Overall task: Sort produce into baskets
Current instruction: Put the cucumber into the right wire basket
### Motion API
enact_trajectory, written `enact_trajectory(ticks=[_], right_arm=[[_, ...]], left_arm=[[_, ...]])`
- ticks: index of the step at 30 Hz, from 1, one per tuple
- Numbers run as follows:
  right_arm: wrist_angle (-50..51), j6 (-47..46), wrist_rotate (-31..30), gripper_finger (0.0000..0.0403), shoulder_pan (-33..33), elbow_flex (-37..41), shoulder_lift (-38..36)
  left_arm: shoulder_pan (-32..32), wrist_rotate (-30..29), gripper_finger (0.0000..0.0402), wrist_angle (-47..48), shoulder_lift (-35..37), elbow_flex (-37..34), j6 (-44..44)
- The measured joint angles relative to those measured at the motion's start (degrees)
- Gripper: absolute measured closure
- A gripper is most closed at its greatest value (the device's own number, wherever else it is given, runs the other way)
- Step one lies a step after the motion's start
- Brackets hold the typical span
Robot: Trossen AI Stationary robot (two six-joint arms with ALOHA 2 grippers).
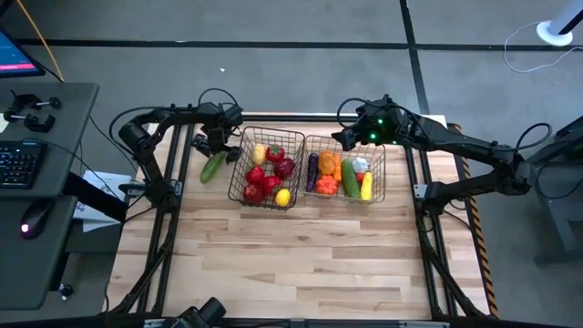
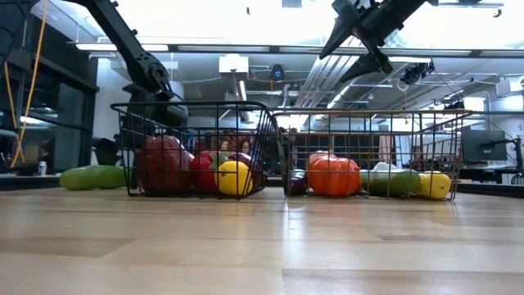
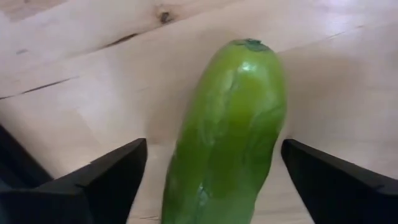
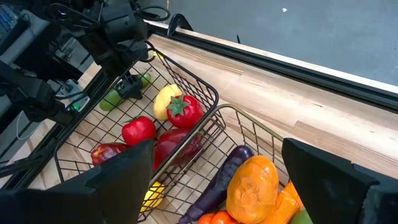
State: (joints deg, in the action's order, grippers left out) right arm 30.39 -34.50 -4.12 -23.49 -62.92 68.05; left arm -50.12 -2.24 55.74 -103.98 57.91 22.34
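Cucumber point(image 3: 227, 130) flat on table, lengthwise between spread left fingers point(image 3: 106, 177); right fingers point(image 4: 348, 171) spread.

Bright ceiling strip lights point(image 2: 270, 51) flood the room from above, blowing out to white toward twelve o'clock in the low view. The table point(image 1: 301, 255) is evenly lit from overhead, with only soft shadows hugging the baskets point(image 1: 266, 169). At table height the near wood goes blurry and carries a pale sheen. Close up at the left wrist, the green cucumber point(image 3: 227, 130) shows a small white glare spot near its tip and is a little soft, while the dark fingers point(image 3: 99, 180) at its sides stand as flat silhouettes.
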Motion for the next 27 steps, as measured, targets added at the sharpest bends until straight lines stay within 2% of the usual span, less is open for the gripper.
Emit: enact_trajectory(ticks=[3, 6, 9, 10, 15, 22, 24, 27], right_arm=[[0.0, 0.0, 0.0, 0.0057, 0.0, 0.0, 0.0], [0.0, 0.0, 0.0, 0.0057, 0.0, 0.0, 0.0], [0.0, 0.0, 0.0, 0.0057, 0.0, 0.0, 0.0], [0.0, 0.0, 0.0, 0.0057, 0.0, 0.0, 0.0], [0.1, -0.9, 0.0, 0.0057, 0.0, 0.0, 0.0], [0.2, -1.1, 0.3, 0.0057, 0.0, 0.0, 0.0], [0.2, -1.1, 0.3, 0.0057, 0.0, 0.0, 0.0], [0.2, -1.0, 0.7, 0.0057, 0.0, 0.0, 0.0]], left_arm=[[-0.4, 1.7, 0.0093, -0.3, -0.1, 0.0, 0.0], [-1.0, 3.5, 0.0175, 0.3, -0.3, 1.2, 0.1], [-1.6, 2.1, 0.0258, 0.4, -0.5, 4.1, 0.3], [-1.9, 1.5, 0.0274, 0.2, -0.3, 5.7, 0.4], [-3.8, 0.8, 0.0275, 1.1, 2.3, 13.4, 0.3], [-8.8, -8.9, 0.0274, 1.6, 6.7, 25.3, 0.1], [-9.9, -8.3, 0.0266, 1.3, 7.4, 27.9, 0.1], [-10.4, -4.1, 0.0261, -1.1, 8.7, 29.6, -0.3]])
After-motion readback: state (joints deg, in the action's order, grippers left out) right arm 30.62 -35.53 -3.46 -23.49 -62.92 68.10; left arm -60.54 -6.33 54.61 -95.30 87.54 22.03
